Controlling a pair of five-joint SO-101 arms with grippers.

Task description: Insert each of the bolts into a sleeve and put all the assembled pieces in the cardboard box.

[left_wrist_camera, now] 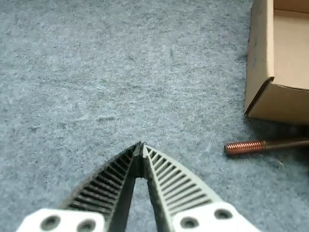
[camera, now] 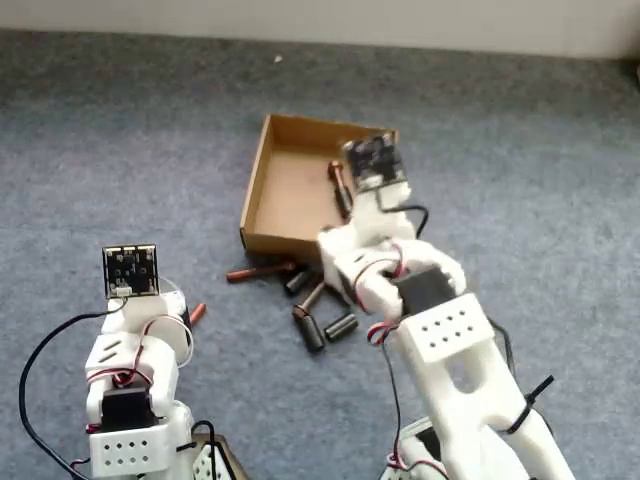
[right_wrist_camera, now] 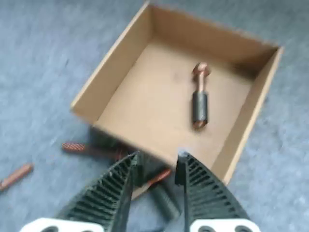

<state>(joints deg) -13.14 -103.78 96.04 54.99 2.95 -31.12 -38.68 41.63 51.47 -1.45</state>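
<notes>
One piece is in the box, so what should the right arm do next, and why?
Probably lower the right gripper onto the loose bolt just beneath it. It is open and empty, one assembled piece already lies in the cardboard box, and loose sleeves lie outside it.

Nothing can be read here. The walls of the cardboard box (camera: 256,180) are plain. The circuit board on the left arm's wrist (camera: 130,270) and its twin on the right arm's wrist (camera: 372,160) show only marks too small to make out.
</notes>
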